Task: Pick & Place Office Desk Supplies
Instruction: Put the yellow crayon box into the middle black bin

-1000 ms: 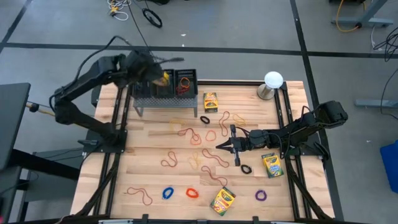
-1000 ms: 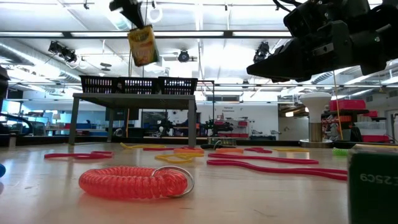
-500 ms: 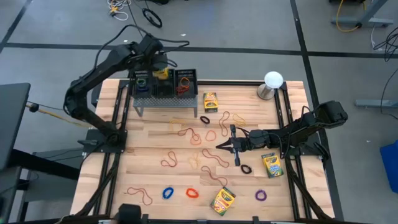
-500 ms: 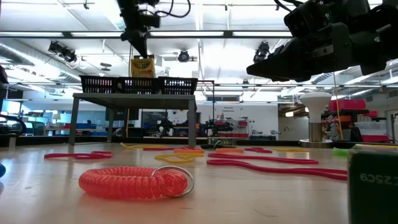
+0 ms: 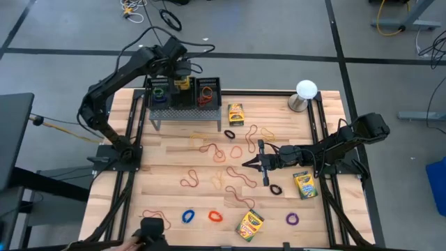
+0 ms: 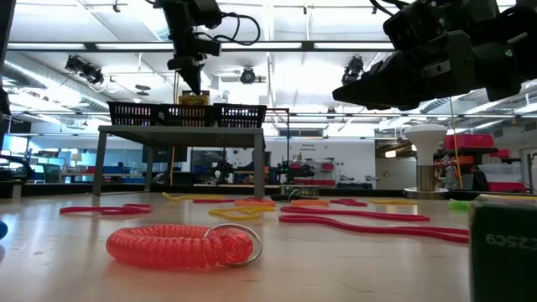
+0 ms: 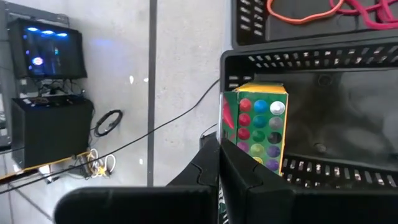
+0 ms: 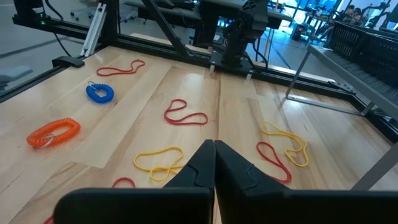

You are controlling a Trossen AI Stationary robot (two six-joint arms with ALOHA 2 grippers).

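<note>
- The counter (image 5: 174, 150) is pale wood planks framed by dark rails, standing on a grey concrete floor crossed by dark lines, with cables lying beyond its far edge.
- In the low view the room behind is a wide lit workshop with ceiling lights and shelving.
- A black mesh organizer tray (image 5: 182, 97) on legs stands at the counter's far left; its compartments hold a green loop, a crayon box and red-orange bands.
- A white ball on a metal base (image 5: 305, 93) stands at the far right corner.
- Rubber bands (image 5: 216, 152) in tan, red and yellow lie scattered across the middle; coiled loops in blue (image 5: 188, 217), red (image 5: 215, 216) and purple (image 5: 293, 219) lie near the front edge.
- 3 more crayon boxes lie flat: 1 just right of the tray (image 5: 236, 113), 1 at the front (image 5: 249, 224), 1 at the right (image 5: 304, 185).
- The left pincer (image 5: 180, 70) is clenched on the crayon box (image 7: 260, 127), which stands upright inside the tray's middle compartment, directly under the pincer.
- The right pincer (image 5: 247, 164) is clenched and holds nothing, hovering over the bands at mid-counter; a black loop (image 5: 276, 189) lies near it.
</note>
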